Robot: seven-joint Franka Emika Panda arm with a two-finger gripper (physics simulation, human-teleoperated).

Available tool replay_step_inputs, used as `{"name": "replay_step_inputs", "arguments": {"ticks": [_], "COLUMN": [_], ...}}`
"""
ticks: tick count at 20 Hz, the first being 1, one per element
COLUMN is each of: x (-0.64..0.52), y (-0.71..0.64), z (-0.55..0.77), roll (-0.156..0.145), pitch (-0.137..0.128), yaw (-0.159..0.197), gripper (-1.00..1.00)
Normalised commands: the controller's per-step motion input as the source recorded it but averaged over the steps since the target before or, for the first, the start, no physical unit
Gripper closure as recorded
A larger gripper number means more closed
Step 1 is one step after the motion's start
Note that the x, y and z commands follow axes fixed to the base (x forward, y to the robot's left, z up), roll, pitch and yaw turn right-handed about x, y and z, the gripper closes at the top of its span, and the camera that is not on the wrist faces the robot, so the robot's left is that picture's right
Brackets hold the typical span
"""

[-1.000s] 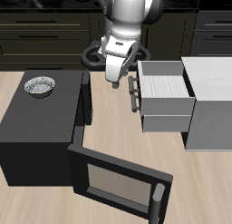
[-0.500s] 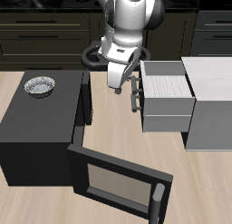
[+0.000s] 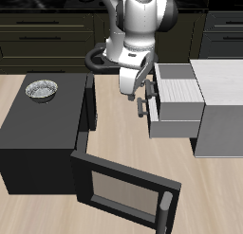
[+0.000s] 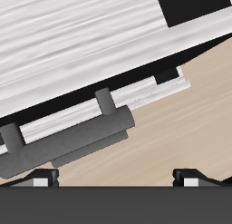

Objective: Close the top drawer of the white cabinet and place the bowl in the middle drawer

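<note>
While bowl tops black box, fingers seemingly apart.

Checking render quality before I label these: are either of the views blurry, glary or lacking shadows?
Exterior view: evenly lit, no glare; no visible shadow under the open top drawer; the bowl is sharp. Wrist view: the drawer's handle is crisp with only a faint shadow; the striped drawer inside looks smeared; only the fingertips show.

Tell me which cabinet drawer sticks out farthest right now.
The top drawer of the white cabinet: its striped inside shows from above. The one below is out too, but less.
</note>
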Motion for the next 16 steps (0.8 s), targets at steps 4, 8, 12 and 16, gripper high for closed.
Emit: {"name": "replay_step_inputs", "arguments": {"ticks": [4, 8, 12, 16], "x": [0.08, 0.04, 0.09, 0.08], "y": [0.30, 0.25, 0.20, 0.21], "z": [-0.01, 0.01, -0.01, -0.01], "roll": [0.053, 0.053, 0.036, 0.034], "pitch": [-0.010, -0.023, -0.014, -0.022], "yaw": [-0.013, 0.008, 0.001, -0.019], "gripper": [-1.00, -1.00, -1.00, -1.00]}}
